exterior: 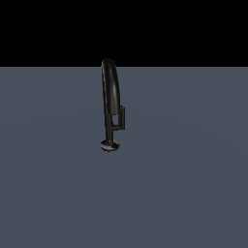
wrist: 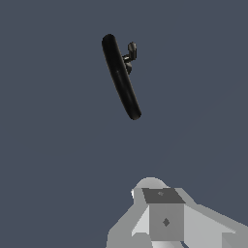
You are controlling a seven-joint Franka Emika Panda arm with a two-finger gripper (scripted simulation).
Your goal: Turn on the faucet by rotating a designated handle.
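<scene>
So the faucet (exterior: 109, 97) stands upright on the grey floor (exterior: 193, 193), with the handle (exterior: 122, 117) on its exterior view's right side. In the wrist view the gripper (wrist: 164, 218) is well apart from both; can't tell whether it's open or closed.

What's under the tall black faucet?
The faucet stands on its own small round base, which rests on the plain grey floor. Whatever lies right beneath that base is covered, so it cannot be seen.

The faucet (wrist: 120, 77) with its handle (wrist: 131, 50) lies well apart from the hand (wrist: 164, 218).
</scene>
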